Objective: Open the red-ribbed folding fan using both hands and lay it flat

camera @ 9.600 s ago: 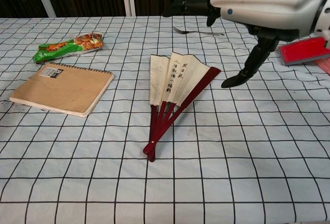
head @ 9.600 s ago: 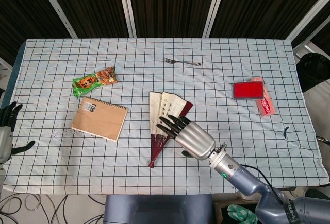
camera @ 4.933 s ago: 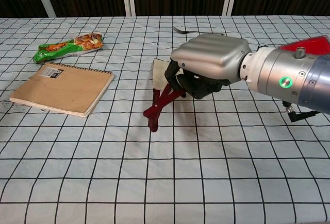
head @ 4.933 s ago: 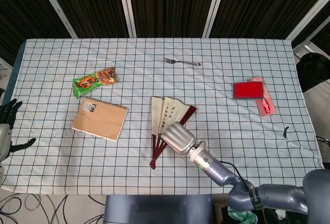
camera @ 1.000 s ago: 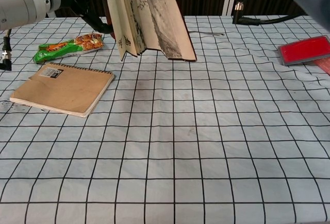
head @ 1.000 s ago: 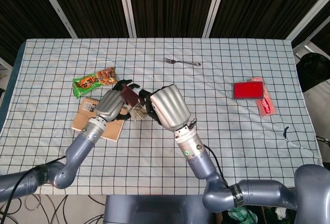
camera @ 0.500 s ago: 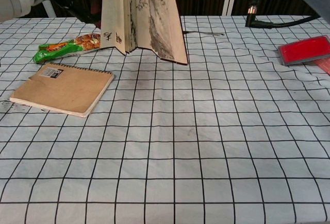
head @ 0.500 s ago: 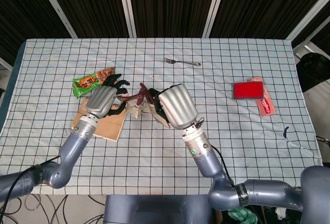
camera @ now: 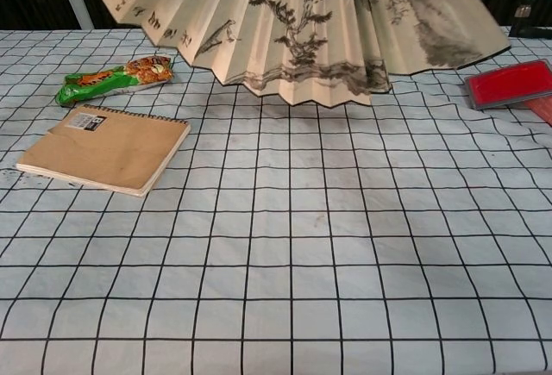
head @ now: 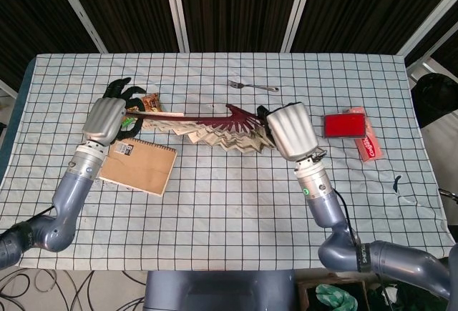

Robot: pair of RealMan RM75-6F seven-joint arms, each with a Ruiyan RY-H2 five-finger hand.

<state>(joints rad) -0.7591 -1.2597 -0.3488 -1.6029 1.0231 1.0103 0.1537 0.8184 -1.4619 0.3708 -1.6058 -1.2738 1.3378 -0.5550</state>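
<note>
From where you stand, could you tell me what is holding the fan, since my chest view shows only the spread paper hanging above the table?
Observer: In the head view, both hands hold it: the left hand grips one end rib of the fan, and the right hand grips the other end.
Operator: Thank you. Are the red ribs visible there?
Observer: Yes, the dark red ribs run along the fan's upper edge between the two hands.
Operator: And is the fork still on the table? The paper hides it from me.
Observer: It is there: the fork lies beyond the fan, toward the far edge, untouched by either hand.
</note>
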